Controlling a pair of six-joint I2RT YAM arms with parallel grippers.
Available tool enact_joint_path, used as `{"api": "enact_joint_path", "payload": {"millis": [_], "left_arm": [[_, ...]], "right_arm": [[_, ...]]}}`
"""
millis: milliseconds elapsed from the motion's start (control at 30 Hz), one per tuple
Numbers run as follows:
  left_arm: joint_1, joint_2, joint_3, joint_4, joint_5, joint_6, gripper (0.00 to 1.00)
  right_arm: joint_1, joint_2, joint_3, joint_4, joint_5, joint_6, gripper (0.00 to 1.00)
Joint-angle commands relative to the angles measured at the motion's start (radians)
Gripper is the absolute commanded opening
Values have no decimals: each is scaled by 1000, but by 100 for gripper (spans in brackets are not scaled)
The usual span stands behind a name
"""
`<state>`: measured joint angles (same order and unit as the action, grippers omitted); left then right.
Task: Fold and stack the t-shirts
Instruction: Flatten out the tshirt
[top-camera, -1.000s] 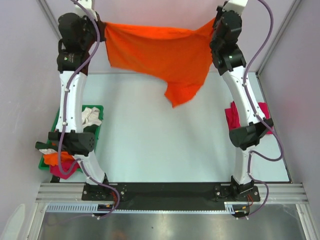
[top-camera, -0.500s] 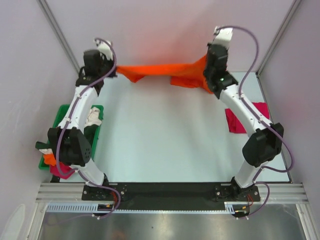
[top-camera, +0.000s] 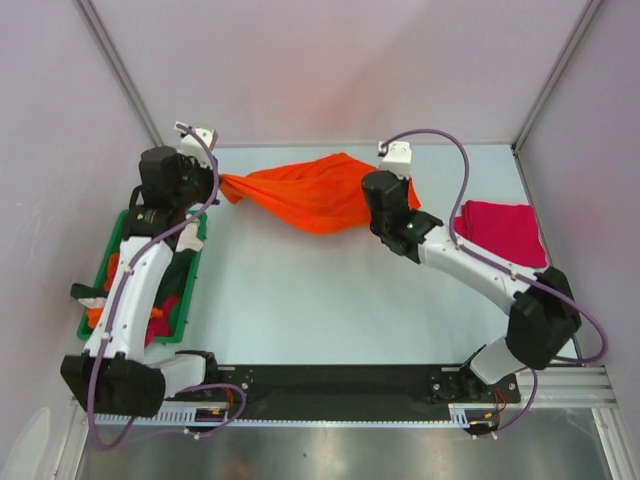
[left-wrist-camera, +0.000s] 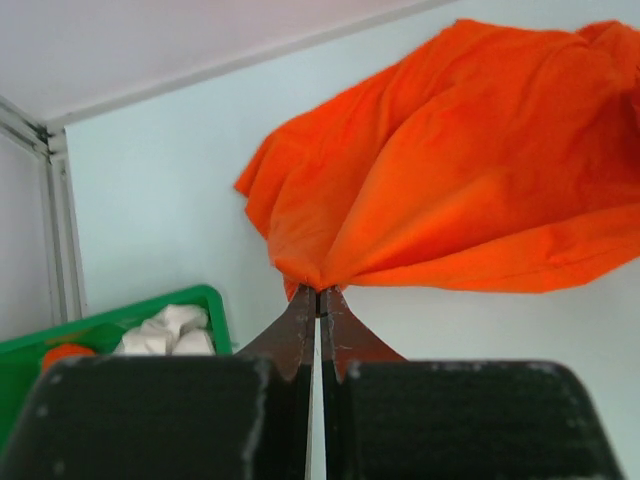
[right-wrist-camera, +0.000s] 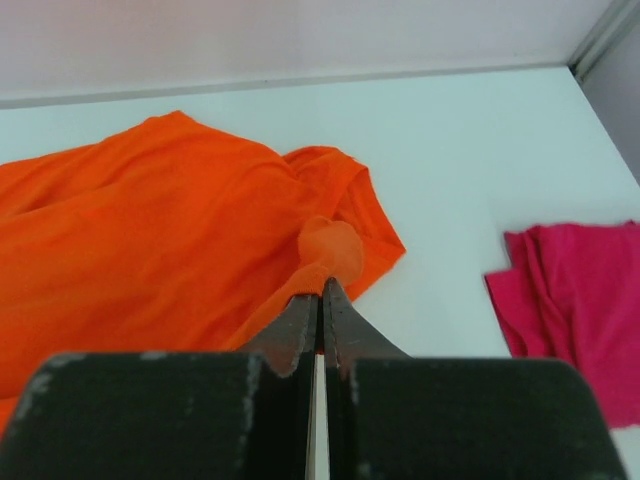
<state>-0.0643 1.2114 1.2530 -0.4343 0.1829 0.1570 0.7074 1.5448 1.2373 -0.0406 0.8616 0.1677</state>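
Note:
A bright orange t-shirt (top-camera: 305, 195) lies bunched on the far middle of the table, stretched between both arms. My left gripper (top-camera: 218, 187) is shut on its left end; in the left wrist view the cloth (left-wrist-camera: 450, 190) fans out from the pinched tips (left-wrist-camera: 320, 293). My right gripper (top-camera: 392, 200) is shut on a fold at the right end, where the orange cloth (right-wrist-camera: 160, 250) bulges just above the closed tips (right-wrist-camera: 322, 285). A folded magenta-red t-shirt (top-camera: 503, 230) lies flat at the right, also in the right wrist view (right-wrist-camera: 580, 300).
A green bin (top-camera: 190, 275) at the left edge holds more t-shirts, cream (left-wrist-camera: 165, 330) and orange ones among them. Grey walls and metal posts close in the back and both sides. The right arm's links stretch across the right half of the table.
Both arms came down and forward with the orange t-shirt. It hung spread in the air a second ago and now lies bunched on the table. The magenta-red t-shirt is uncovered.

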Motion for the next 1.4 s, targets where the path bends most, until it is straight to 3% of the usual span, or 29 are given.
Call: {"api": "enact_joint_path", "payload": {"millis": [0,67,167,300,333,400,433,467,567,667,833,900,967,1033,1100,1367], "left_arm": [[8,-52,-47,-176,59,73,0],[27,-97,-41,-242,79,73,0],[55,-153,20,-339,136,87,0],[103,-196,164,-399,199,46,0],[101,-203,227,-399,213,36,0],[101,-239,279,-393,228,10,0],[101,-252,317,-379,233,-2,0],[103,-269,330,-371,233,-11,0],[101,-343,359,-363,225,-34,0],[101,-427,364,-369,214,-40,0],[101,-469,439,-374,173,-57,0],[103,-445,476,-380,165,-71,0],[101,-421,525,-383,162,-88,0],[103,-379,568,-382,159,-115,0],[101,-342,591,-380,167,-134,0],[101,-314,671,-368,176,-148,0]], "right_arm": [[55,-123,-104,-142,123,189,0],[82,-211,-143,-247,184,257,0],[188,-372,-191,-269,304,257,0],[351,-517,-138,-171,483,22,0],[371,-537,-127,-115,528,-148,0],[411,-581,-121,181,551,-355,0],[446,-589,-119,280,565,-561,0],[464,-591,-116,455,568,-641,0],[514,-595,-104,670,565,-881,0],[538,-608,-99,802,545,-1015,0],[535,-568,-18,846,446,-1096,0],[476,-531,85,799,412,-1064,0],[417,-494,207,613,349,-964,0],[307,-474,296,386,269,-764,0],[218,-436,384,303,226,-686,0],[208,-347,487,370,177,-781,0]]}}
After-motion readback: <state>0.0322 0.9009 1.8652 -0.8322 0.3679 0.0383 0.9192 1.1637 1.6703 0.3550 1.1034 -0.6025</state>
